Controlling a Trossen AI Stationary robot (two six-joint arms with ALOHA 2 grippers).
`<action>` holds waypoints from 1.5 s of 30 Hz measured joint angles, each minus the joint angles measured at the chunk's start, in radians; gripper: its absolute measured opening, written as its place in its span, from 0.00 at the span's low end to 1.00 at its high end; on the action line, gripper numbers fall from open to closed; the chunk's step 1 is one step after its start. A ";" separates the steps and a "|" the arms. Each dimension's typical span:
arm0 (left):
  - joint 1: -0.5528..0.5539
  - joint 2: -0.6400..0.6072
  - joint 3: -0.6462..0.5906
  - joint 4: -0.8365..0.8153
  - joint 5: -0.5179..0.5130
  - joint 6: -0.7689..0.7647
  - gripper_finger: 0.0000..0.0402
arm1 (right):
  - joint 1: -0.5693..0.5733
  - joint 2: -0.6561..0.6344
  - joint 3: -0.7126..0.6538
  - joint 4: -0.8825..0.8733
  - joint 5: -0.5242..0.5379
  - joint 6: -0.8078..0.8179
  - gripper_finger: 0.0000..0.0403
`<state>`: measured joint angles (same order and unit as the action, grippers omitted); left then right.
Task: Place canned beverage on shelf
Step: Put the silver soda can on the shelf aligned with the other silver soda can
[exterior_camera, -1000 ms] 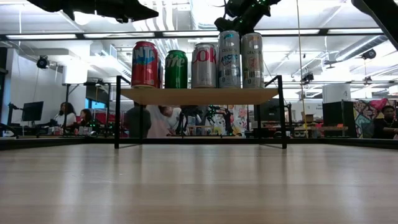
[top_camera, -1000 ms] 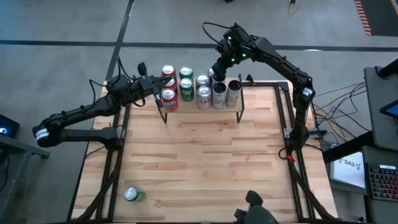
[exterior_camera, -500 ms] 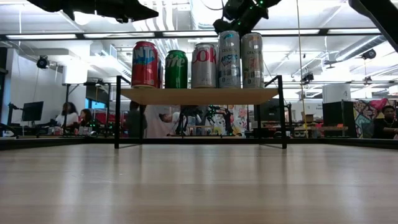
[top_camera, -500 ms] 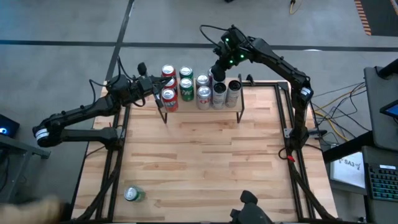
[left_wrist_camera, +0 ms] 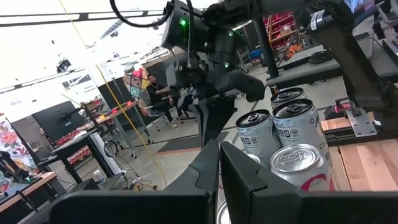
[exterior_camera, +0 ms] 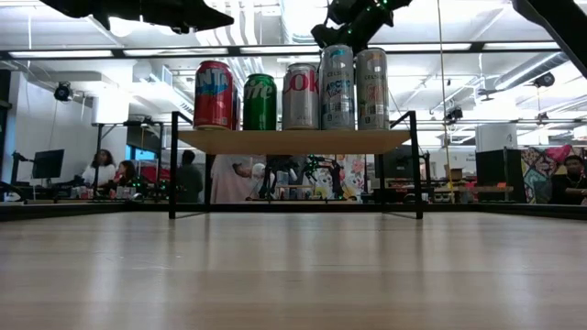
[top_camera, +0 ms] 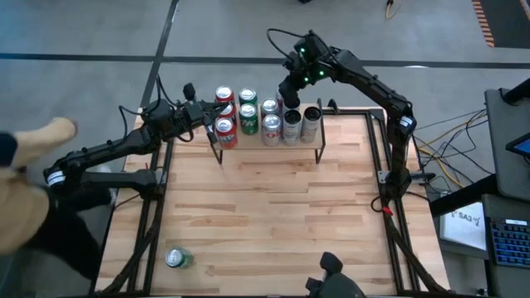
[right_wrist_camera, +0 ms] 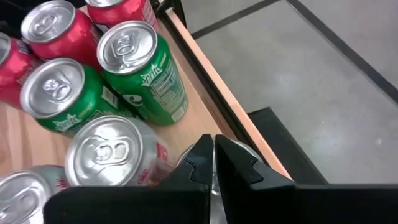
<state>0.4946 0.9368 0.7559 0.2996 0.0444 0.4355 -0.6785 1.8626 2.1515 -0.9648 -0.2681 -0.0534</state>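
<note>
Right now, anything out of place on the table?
Yes: one green can stands near the table's front left corner, far from the shelf, where the other cans stand upright. A person's sleeve also shows past the table's left edge.

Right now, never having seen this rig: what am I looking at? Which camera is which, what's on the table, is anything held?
Two dark robot arms work at a wooden table. One camera looks straight down, one sits level with the tabletop, and one rides on each wrist. At the table's far edge stands a small raised shelf carrying about ten cans, up to three deep: red, green, silver, with taller slim ones at the right end. One green can stands alone near the table's front left corner. The left gripper sits beside the shelf's left end; the right gripper hovers above the far row. Both are shut and hold nothing. A person's arm shows at the overhead picture's left edge.
</note>
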 joint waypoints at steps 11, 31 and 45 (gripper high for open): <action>0.000 0.009 0.000 0.000 0.000 0.000 0.00 | 0.005 -0.002 0.046 -0.092 0.007 0.063 0.02; 0.000 0.009 0.000 0.003 0.000 0.000 0.00 | -0.009 -0.003 0.048 -0.168 0.150 0.114 0.02; 0.000 0.010 0.000 0.006 0.000 0.000 0.00 | 0.000 -0.001 0.046 -0.132 0.146 0.116 0.02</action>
<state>0.4942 0.9464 0.7563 0.3061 0.0447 0.4358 -0.6783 1.8617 2.1979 -1.0970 -0.1224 0.0623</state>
